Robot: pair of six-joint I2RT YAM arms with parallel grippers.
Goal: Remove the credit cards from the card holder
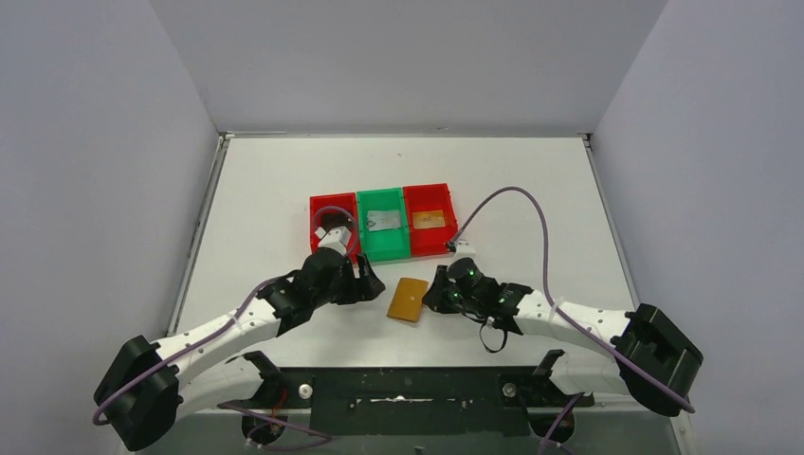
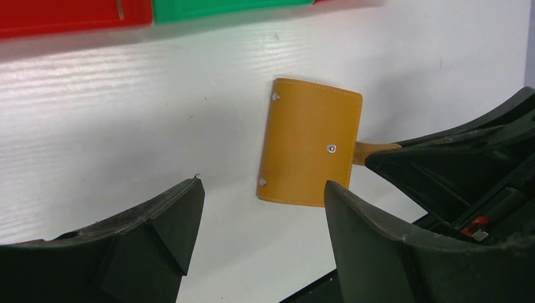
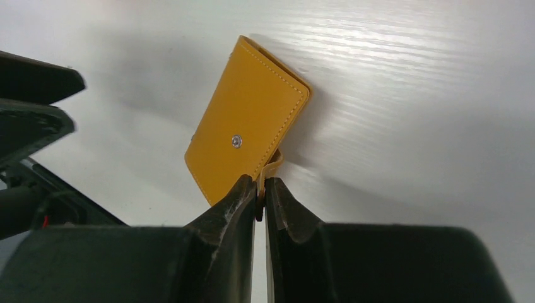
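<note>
The white table point(image 1: 531, 180) carries a row of bins at its middle: a left red bin point(image 1: 316, 210), a green bin point(image 1: 384, 252) and a right red bin point(image 1: 429, 248). A silver-grey card point(image 1: 384, 221) lies in the green one and an orange-brown card point(image 1: 429, 219) in the right red one. The left red bin holds something dark, but cable and wrist cover too much of it to name.

Nearer the arms, the card holder point(image 1: 409, 300) lies folded shut on the bare table, directly between the two grippers. Its long axis runs roughly near-to-far with a slight tilt. Whether a card is inside it can't be seen.

The right gripper point(image 1: 434, 296) is nearer: its jaws are closed tight on the snap tab point(image 3: 272, 167) sticking out of the holder's right long edge. The left gripper point(image 1: 370, 282) has its jaws spread wide and holding nothing, with the holder's left edge just ahead of them, nearer the right-hand finger in the wrist view.

I'd say everything turns on that: with the tab held, the open jaws need only advance onto the body, across its short side, so the flap can be peeled open against them
</note>
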